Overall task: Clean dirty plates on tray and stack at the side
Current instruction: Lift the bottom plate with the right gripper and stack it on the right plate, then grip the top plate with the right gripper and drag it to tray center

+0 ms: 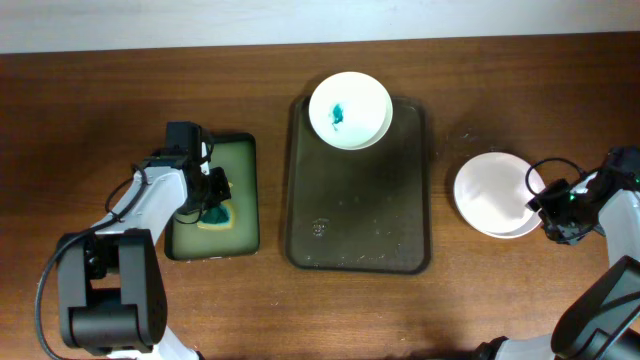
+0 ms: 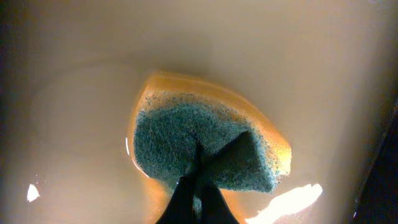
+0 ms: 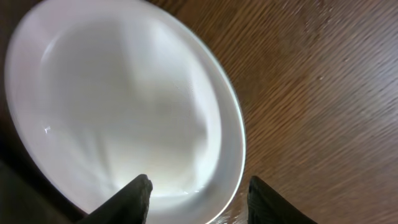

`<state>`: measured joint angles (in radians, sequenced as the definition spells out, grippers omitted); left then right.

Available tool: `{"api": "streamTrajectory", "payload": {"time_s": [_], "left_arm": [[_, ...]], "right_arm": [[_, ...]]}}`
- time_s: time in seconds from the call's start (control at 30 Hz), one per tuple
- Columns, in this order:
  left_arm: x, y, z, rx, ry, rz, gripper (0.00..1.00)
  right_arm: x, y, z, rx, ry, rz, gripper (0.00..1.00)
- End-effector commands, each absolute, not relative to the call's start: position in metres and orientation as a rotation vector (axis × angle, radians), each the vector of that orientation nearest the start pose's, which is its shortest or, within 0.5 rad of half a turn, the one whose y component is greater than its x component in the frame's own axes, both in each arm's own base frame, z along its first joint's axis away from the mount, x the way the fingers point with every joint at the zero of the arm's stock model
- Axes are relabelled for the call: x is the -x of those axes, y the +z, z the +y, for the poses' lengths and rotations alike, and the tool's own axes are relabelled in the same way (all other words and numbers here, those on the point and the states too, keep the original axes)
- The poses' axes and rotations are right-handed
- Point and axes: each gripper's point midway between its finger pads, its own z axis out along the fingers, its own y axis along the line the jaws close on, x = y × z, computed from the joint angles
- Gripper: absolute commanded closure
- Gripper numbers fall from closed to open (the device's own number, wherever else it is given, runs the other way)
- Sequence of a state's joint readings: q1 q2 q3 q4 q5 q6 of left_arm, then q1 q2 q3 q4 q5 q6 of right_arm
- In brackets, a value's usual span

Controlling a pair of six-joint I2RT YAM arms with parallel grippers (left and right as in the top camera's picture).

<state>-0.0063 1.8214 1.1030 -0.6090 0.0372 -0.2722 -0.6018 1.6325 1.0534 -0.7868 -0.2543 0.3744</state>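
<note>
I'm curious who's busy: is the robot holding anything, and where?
The left fingers pinch the teal-topped yellow sponge by its scrubby top. The right fingers are open, holding nothing.

- A sponge [image 2: 180,137], its teal scouring face turned up over an orange body, is seen lying on a pale glossy floor [image 2: 280,62].
- The sponge's near edge is pinched by the left pincer [image 2: 199,186], whose dark fingers are pressed together.
- A dark rim [image 2: 385,180] is seen at the right.

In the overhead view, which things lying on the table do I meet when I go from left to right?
small green tray → large dark olive tray → plain white plate
</note>
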Motion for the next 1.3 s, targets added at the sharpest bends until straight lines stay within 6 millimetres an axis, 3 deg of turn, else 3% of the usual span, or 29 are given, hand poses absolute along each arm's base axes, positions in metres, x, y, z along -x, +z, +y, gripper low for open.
{"api": "streamTrajectory", "payload": {"time_s": [0.0,0.03,0.1,0.17,0.23,0.3,0.4,0.5,0.6,0.63,0.67,0.7,0.77,0.8,0.87,0.93,0.97,1.0,1.03,1.1,1.17,1.2,1.23,1.27], "left_arm": [[-0.362,0.012,-0.012,0.355,-0.117,2.899,1.00],[-0.361,0.011,-0.012,0.356,-0.116,2.903,1.00],[-0.365,0.012,-0.012,0.354,-0.118,2.890,1.00],[-0.366,0.012,-0.012,0.353,-0.118,2.884,1.00],[-0.366,0.012,-0.012,0.353,-0.119,2.884,1.00],[-0.366,0.012,-0.012,0.352,-0.119,2.883,1.00],[-0.366,0.012,-0.012,0.352,-0.118,2.884,1.00],[-0.366,0.012,-0.012,0.353,-0.118,2.884,1.00],[-0.366,0.012,-0.012,0.353,-0.119,2.884,1.00],[-0.366,0.012,-0.012,0.353,-0.119,2.884,1.00],[-0.366,0.012,-0.012,0.353,-0.119,2.884,1.00],[-0.366,0.012,-0.012,0.353,-0.119,2.884,1.00],[-0.366,0.012,-0.012,0.353,-0.119,2.884,1.00],[-0.366,0.012,-0.012,0.353,-0.118,2.884,1.00],[-0.366,0.012,-0.012,0.353,-0.118,2.884,1.00],[-0.366,0.012,-0.012,0.352,-0.118,2.884,1.00],[-0.366,0.012,-0.012,0.352,-0.118,2.884,1.00],[-0.366,0.012,-0.012,0.352,-0.119,2.883,1.00],[-0.366,0.012,-0.012,0.352,-0.118,2.884,1.00],[-0.366,0.012,-0.012,0.353,-0.118,2.884,1.00],[-0.366,0.012,-0.012,0.352,-0.118,2.884,1.00],[-0.366,0.012,-0.012,0.352,-0.118,2.885,1.00],[-0.366,0.012,-0.012,0.352,-0.119,2.884,1.00],[-0.366,0.012,-0.012,0.352,-0.118,2.884,1.00]], "right_arm": [[-0.321,0.096,-0.117,-1.087,0.552,2.498,0.51],[-0.338,0.123,-0.092,-0.852,0.605,2.479,0.56],[-0.355,0.160,-0.039,-0.500,0.547,2.532,0.61],[-0.364,0.177,0.006,-0.280,0.427,2.619,0.55],[-0.397,0.186,0.050,-0.082,0.296,2.612,0.53],[-0.438,0.170,0.070,-0.022,0.309,2.579,0.52],[-0.493,0.123,0.094,0.053,0.443,2.509,0.52],[-0.519,0.073,0.110,0.080,0.493,2.496,0.52],[-0.530,0.039,0.114,0.026,0.511,2.504,0.53],[-0.530,0.024,0.115,-0.016,0.529,2.523,0.61],[-0.529,0.018,0.116,-0.039,0.535,2.537,0.73],[-0.528,0.016,0.115,-0.044,0.537,2.547,0.96],[-0.523,0.052,0.116,-0.064,0.593,2.523,0.96],[-0.516,0.085,0.110,-0.072,0.572,2.503,0.96],[-0.482,0.141,0.089,-0.150,0.444,2.526,0.96],[-0.440,0.162,0.082,-0.174,0.419,2.611,0.96],[-0.400,0.155,0.079,-0.219,0.403,2.758,0.96],[-0.377,0.140,0.079,-0.278,0.390,2.862,0.96],[-0.350,0.115,0.083,-0.385,0.372,2.971,0.96],[-0.319,0.055,0.100,-0.668,0.371,3.014,0.96],[-0.314,0.029,0.104,-0.917,0.413,2.943,0.96],[-0.317,0.031,0.110,-0.931,0.467,2.930,0.74],[-0.321,0.040,0.113,-0.897,0.503,2.912,0.64],[-0.329,0.057,0.113,-0.757,0.512,2.878,0.59]]}}
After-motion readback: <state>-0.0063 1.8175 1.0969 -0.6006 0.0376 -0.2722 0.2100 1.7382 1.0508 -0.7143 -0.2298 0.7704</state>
